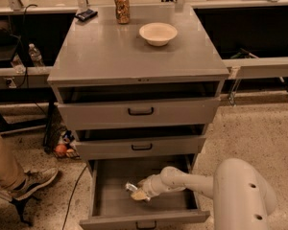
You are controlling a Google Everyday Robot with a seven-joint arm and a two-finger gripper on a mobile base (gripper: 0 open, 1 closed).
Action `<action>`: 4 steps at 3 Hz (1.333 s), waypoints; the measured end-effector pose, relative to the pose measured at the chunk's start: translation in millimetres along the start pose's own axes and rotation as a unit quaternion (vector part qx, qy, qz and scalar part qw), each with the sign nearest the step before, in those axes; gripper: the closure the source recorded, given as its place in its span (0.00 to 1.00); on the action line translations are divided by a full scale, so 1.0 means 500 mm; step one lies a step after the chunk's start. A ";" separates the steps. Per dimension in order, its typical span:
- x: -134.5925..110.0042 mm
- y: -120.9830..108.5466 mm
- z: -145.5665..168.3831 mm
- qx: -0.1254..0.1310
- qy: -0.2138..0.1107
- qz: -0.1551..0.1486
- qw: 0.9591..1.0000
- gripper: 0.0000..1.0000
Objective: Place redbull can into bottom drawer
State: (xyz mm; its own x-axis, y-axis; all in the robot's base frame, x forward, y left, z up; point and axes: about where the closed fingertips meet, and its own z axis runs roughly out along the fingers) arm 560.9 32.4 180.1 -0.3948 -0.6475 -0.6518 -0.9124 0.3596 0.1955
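Looking into the bottom drawer [110, 176], which is pulled right out, I see the gripper [140, 192] low over its grey floor, approx. mid-drawer. It is clamped on the redbull can [131, 188], whose silver end pokes out left of the tips. The insides of the top drawer [140, 111] and middle drawer [141, 146] can't be read. On the cabinet top [110, 51] sit a bowl [158, 33] and, behind it, an orange-brown can [121, 7].
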 end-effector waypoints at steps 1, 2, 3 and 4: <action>0.015 -0.017 0.046 0.011 0.006 0.035 0.999 0.83; 0.021 -0.025 0.087 0.015 0.014 0.057 0.998 0.61; 0.015 -0.031 0.116 0.015 0.022 0.069 0.997 0.30; 0.005 -0.034 0.126 0.014 0.025 0.069 0.997 0.05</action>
State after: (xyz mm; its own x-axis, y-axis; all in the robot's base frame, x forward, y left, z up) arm 582.3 67.1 129.2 -0.5215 -0.6230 -0.5830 -0.8462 0.4651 0.2600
